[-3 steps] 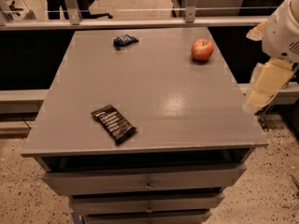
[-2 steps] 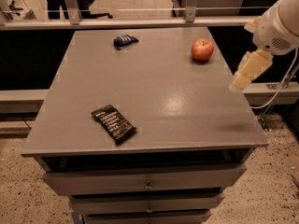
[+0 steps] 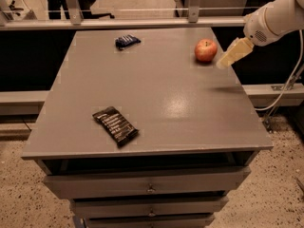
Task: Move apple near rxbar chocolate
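Note:
The red apple [image 3: 205, 50] sits on the grey table [image 3: 156, 89] near its far right corner. The rxbar chocolate [image 3: 115, 125], a long black wrapper with white print, lies flat near the front left. My gripper [image 3: 223, 63] hangs from the white arm at the upper right, just right of the apple and a little above the table's right edge, not touching the apple.
A small dark blue packet [image 3: 127, 41] lies at the far left-centre of the table. A metal railing [image 3: 142, 23] runs behind the table. Drawers [image 3: 149, 184] are below the front edge. A cable [image 3: 285, 87] hangs at the right.
The gripper has come down and moved left and away from me, from beside the table's right edge to just right of the apple. The apple and both packets have not moved.

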